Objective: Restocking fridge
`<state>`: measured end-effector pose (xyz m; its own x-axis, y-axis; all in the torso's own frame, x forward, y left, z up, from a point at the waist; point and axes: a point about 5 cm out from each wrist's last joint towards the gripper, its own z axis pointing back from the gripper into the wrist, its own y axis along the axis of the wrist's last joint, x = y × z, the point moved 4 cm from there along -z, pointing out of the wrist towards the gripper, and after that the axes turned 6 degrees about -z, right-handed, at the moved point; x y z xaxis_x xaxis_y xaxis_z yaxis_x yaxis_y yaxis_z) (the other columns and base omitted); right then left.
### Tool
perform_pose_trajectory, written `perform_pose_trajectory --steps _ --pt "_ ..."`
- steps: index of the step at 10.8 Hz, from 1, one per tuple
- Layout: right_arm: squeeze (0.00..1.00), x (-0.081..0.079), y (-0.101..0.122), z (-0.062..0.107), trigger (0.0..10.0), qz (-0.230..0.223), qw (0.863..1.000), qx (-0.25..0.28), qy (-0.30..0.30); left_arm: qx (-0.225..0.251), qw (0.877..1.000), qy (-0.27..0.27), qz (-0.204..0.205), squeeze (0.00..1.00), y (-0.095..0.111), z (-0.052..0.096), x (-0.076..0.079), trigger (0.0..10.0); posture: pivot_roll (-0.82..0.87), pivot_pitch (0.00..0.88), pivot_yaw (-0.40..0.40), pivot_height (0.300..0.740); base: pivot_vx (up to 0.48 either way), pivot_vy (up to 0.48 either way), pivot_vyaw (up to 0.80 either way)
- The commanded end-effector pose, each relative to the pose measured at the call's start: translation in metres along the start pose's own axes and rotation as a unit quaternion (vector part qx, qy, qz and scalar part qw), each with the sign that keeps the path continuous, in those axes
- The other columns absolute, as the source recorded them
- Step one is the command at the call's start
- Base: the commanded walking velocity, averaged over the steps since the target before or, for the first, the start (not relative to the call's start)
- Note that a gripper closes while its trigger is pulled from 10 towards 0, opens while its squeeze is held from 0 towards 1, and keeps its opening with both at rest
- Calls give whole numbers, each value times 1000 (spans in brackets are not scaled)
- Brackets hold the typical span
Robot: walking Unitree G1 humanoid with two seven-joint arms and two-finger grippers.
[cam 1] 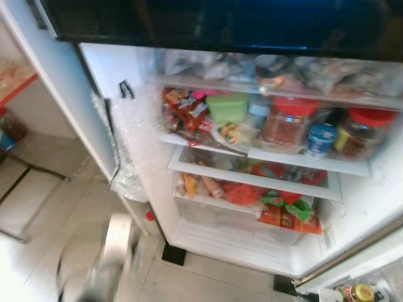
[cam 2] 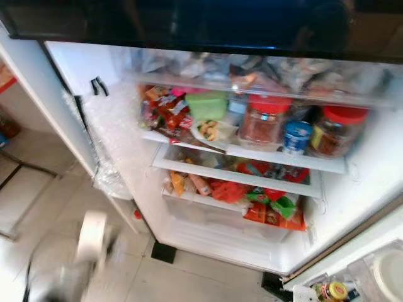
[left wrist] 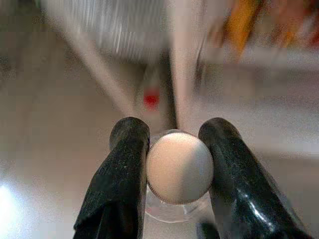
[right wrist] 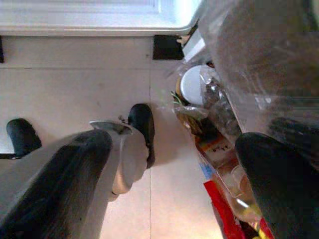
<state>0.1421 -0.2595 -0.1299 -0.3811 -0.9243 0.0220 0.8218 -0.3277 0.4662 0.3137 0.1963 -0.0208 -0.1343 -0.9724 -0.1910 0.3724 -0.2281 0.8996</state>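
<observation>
Sitting between left claw (left wrist: 177, 164) fingers: white-capped container (left wrist: 179, 169)

Head stereo looks down into fridge (cam 1: 264, 157).

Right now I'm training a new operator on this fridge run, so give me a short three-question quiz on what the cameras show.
1. True or false: the fridge door is shut.
2. What sits between the left gripper fingers? A) a red-lidded jar B) a clear container with a white lid C) nothing
3. Fill in: the two big jars on the upper shelf have ____ lids.

Key: 1 false, it stands open. 2 B. 3 red.
</observation>
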Motion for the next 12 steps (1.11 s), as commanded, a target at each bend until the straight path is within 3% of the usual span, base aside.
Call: perform_pose_trajectory --steps 1,5,9,12 --pt "0 6 1 1 10000 -4 1000 1 -10 13 1000 -22 -3 0 -1 2 9 10000 -19 77 51 740 0 0 0" --pt "0 7 -1 1 10000 -17 1000 -6 -18 85 991 -102 -2 0 31 -3 47 10000 -64 73 68 740 0 0 -141" --pt "0 9 -9 1 10000 -26 999 -15 -21 88 991 -101 5 0 35 -4 49 10000 -90 95 98 740 0 0 -734" --pt "0 9 -11 2 10000 -28 999 -11 -16 119 990 -69 24 0 47 -5 39 10000 -58 102 83 740 0 0 0"
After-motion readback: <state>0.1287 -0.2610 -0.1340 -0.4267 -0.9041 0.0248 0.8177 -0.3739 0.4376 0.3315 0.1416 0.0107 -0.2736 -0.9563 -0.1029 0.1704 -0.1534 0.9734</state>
